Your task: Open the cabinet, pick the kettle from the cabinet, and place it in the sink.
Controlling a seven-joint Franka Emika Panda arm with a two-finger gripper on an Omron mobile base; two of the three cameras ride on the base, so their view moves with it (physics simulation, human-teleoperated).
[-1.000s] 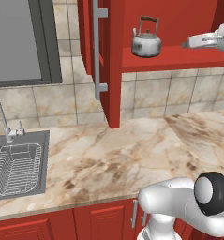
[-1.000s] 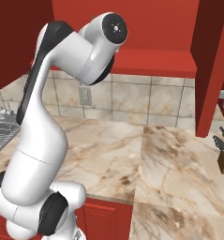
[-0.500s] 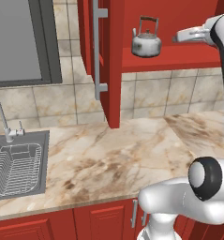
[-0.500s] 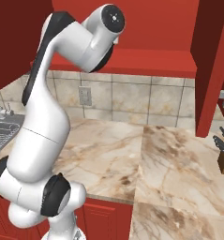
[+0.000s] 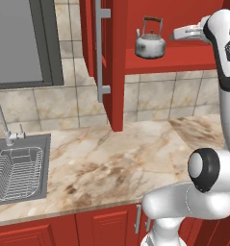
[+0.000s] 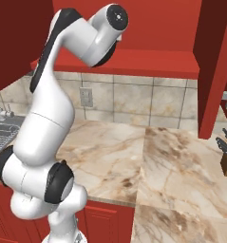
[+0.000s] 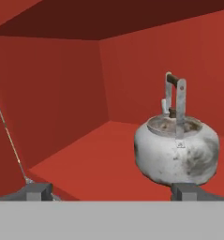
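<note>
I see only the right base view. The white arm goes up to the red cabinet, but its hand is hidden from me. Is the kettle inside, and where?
Observer: Yes. In the left base view, a small squat silvery-grey metal kettle stands upright on the red shelf of the open red wooden cabinet.
Operator: Do the jaws hold it?
Observer: No. The gripper is open, just right of the kettle and apart from it.
Operator: Is the kettle centred between the jaws?
Observer: No. In the hand view it sits off to one side, above the right fingertip.
</note>
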